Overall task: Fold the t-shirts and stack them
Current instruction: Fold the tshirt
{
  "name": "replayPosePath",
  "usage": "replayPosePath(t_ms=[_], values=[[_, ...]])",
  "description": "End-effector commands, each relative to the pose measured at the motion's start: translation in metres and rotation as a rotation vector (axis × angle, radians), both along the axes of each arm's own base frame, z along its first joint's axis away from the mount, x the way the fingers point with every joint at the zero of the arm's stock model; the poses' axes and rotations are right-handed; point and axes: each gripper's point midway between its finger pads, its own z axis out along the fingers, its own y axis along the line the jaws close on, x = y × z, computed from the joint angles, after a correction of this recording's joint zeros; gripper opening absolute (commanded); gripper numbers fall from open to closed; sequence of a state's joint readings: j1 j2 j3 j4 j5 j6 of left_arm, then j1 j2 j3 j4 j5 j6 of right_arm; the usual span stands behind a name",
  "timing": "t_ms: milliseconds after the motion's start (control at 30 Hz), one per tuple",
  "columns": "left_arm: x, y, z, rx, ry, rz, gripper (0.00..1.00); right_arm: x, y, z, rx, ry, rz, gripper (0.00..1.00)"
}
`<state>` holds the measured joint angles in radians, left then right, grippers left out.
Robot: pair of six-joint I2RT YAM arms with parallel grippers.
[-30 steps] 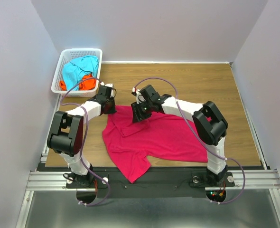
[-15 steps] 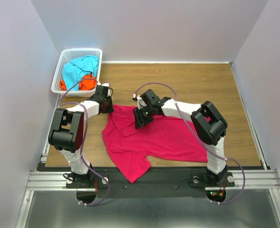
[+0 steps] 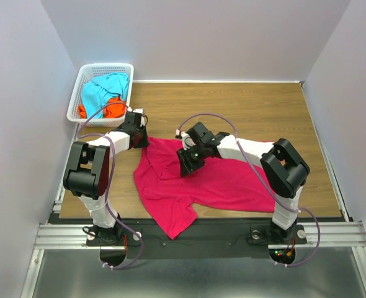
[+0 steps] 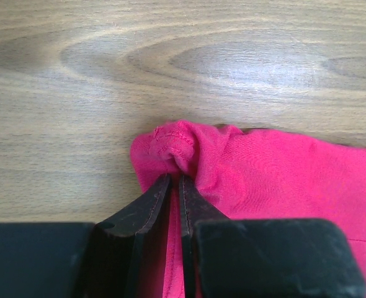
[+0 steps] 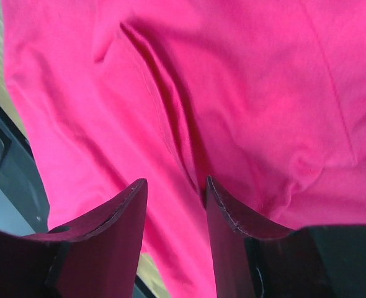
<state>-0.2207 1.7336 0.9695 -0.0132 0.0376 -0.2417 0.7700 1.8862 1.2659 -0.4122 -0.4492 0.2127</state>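
Basket (image 3: 75, 99) far-left holds turquoise shirt (image 3: 102, 90), orange shirt (image 3: 113, 109) | left pincer (image 4: 175, 179) clamps crimson shirt (image 3: 220, 183) corner | right pincer (image 5: 175, 181) agape above it

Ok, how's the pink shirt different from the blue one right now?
The pink shirt lies spread on the table; the blue shirt is bunched in the basket. The left gripper pinches the pink shirt's edge; no gripper holds the blue shirt. Both are unfolded.

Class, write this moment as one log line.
left gripper: shut on pink t-shirt | right gripper: open over it | turquoise t-shirt, orange t-shirt: in basket
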Motion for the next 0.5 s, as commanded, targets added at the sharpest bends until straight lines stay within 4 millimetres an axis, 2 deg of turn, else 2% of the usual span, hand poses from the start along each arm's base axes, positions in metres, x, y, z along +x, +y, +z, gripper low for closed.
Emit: replayPosePath(t_ms=[0, 133, 267, 367, 467], values=[[0.001, -0.002, 0.001, -0.01, -0.005, 0.0, 0.22, -0.016, -0.005, 0.004, 0.01, 0.001, 0.047, 0.48], [0.0, -0.002, 0.001, -0.013, -0.004, -0.001, 0.22, -0.032, -0.014, -0.008, -0.011, 0.042, 0.067, 0.48], [0.005, -0.004, 0.007, -0.025, -0.033, -0.002, 0.22, -0.046, -0.02, -0.011, -0.027, 0.058, 0.086, 0.48], [0.006, -0.005, 0.01, -0.029, -0.042, -0.003, 0.22, -0.047, -0.022, -0.002, -0.02, 0.035, 0.089, 0.48], [0.006, -0.005, 0.011, -0.029, -0.047, -0.004, 0.22, -0.041, -0.017, 0.016, 0.014, -0.009, 0.093, 0.48]])
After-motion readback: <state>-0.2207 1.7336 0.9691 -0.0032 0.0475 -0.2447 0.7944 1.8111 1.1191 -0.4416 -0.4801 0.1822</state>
